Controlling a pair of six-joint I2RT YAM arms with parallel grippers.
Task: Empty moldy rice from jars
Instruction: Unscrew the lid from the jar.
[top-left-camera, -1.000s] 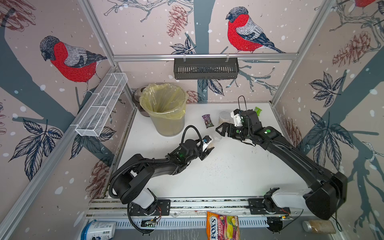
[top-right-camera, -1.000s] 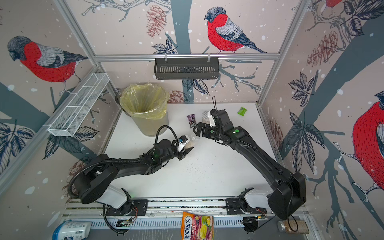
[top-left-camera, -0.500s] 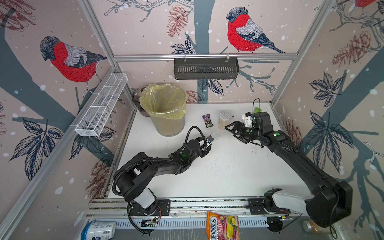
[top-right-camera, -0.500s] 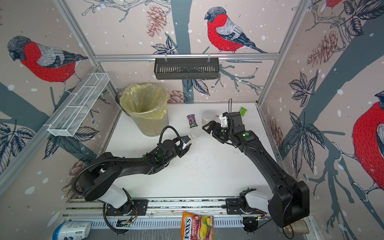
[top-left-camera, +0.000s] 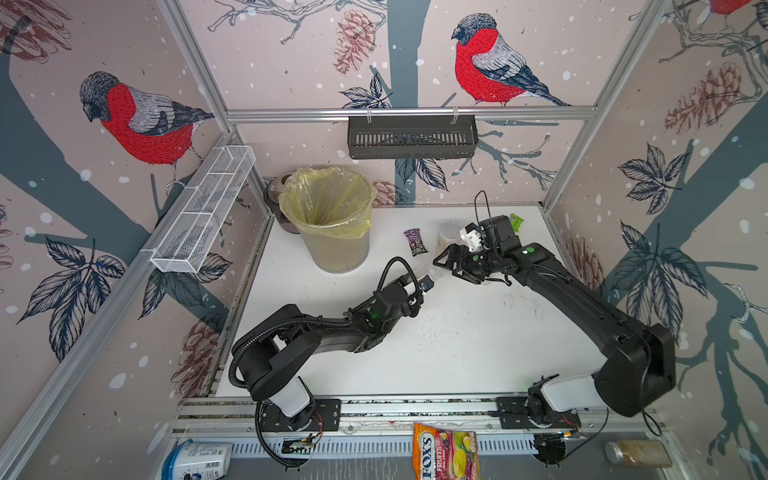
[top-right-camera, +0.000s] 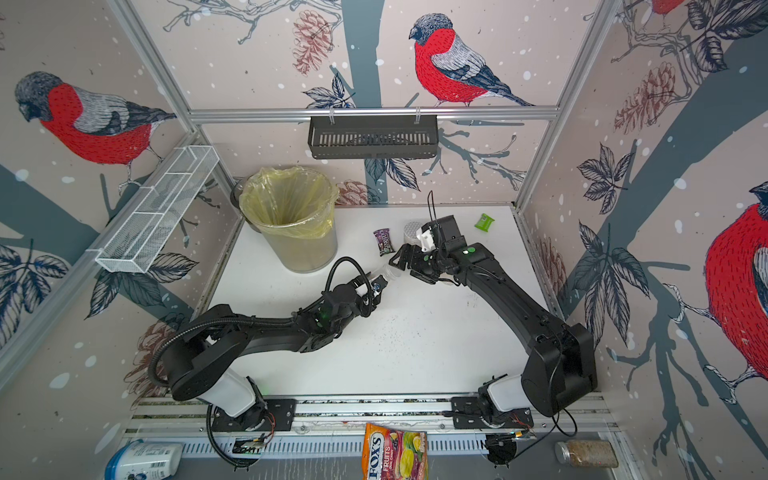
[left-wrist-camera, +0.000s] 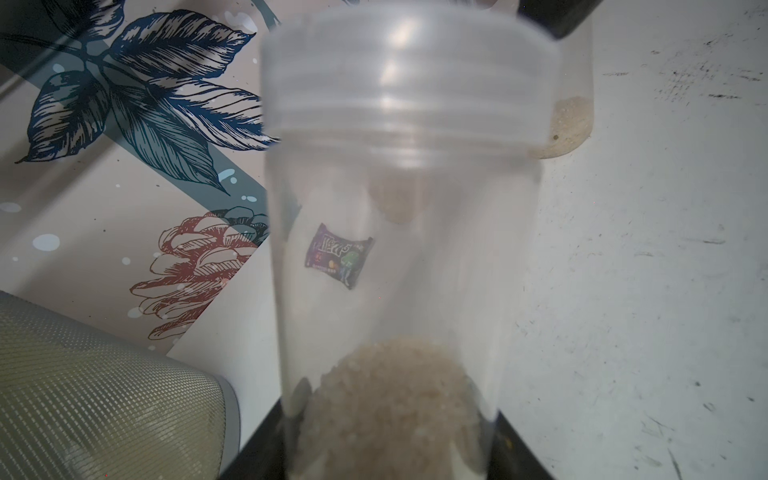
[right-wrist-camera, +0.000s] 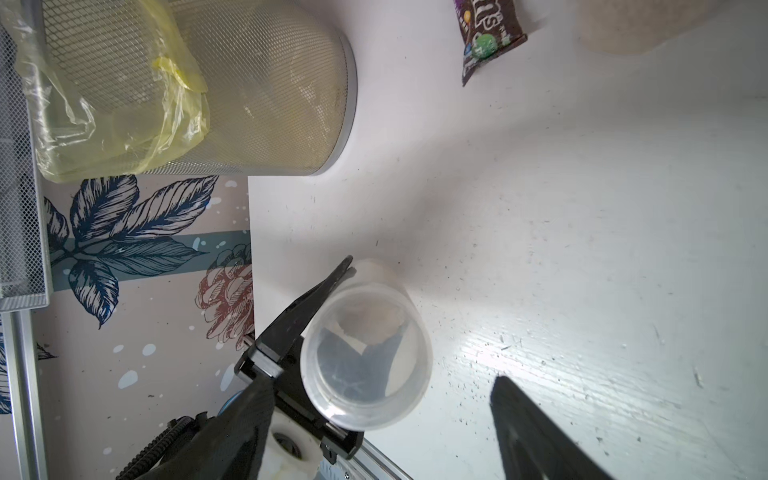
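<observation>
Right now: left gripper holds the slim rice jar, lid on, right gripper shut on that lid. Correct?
No. The right gripper is open, its finger clear of the lid; the right wrist view shows it. The left gripper does hold the slim rice jar, lid on.

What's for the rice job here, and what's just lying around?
Job: slim clear jar of pale rice; wider silver-lidded jar; yellow-lined mesh bin.
Idle: purple candy packet; green packet; Fox's sweets bag; blue-lidded white tub; brown-filled jar.

White table (top-left-camera: 457, 353): bin (top-left-camera: 337, 254), candy packet (top-left-camera: 415, 242), seemingly jar (top-left-camera: 448, 232)
</observation>
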